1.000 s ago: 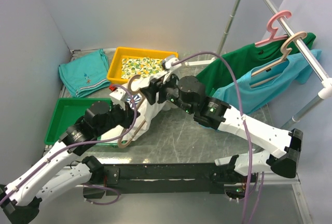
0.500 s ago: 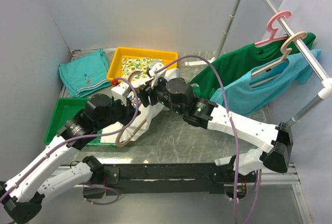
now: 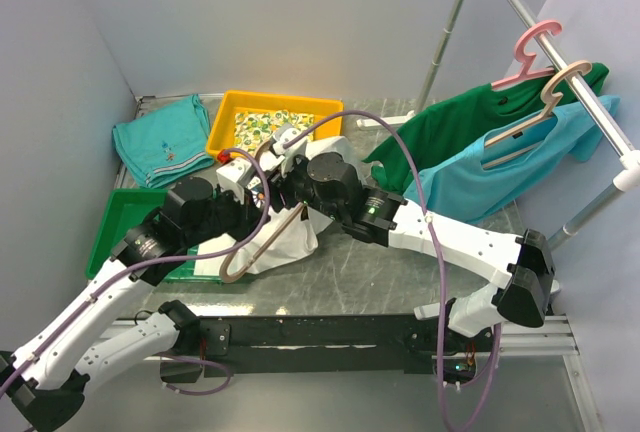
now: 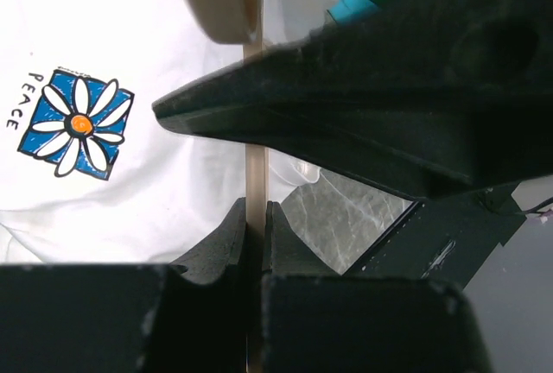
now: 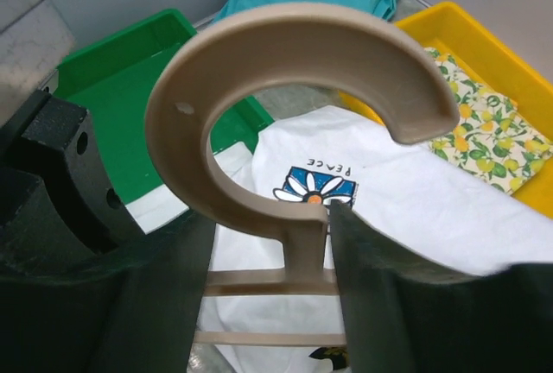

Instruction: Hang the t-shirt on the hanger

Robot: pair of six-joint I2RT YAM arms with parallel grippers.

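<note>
The white t-shirt [image 3: 290, 240] with the blue daisy and "PEACE" print lies on the table under both grippers; it also shows in the left wrist view [image 4: 155, 174] and the right wrist view [image 5: 406, 192]. The beige hanger [image 3: 250, 252] is held tilted above it. My left gripper [image 3: 243, 212] is shut on a thin bar of the hanger [image 4: 256, 174], seen edge-on between its jaws [image 4: 256, 218]. My right gripper [image 3: 285, 180] straddles the base of the hanger's hook [image 5: 294, 45], and its jaws [image 5: 272, 218] are still closing on it.
A yellow tray [image 3: 225, 117] with a lemon-print cloth stands at the back, a green tray [image 3: 125, 212] at the left, a folded teal garment [image 3: 160, 142] behind it. At the right a rail [image 3: 575, 67] carries a pink hanger [image 3: 535, 47], a green shirt [image 3: 470, 122] and a light blue shirt [image 3: 520, 167].
My right gripper has moved left and come down onto the hanger's hook. My left gripper has kept its hold and hardly moved.
</note>
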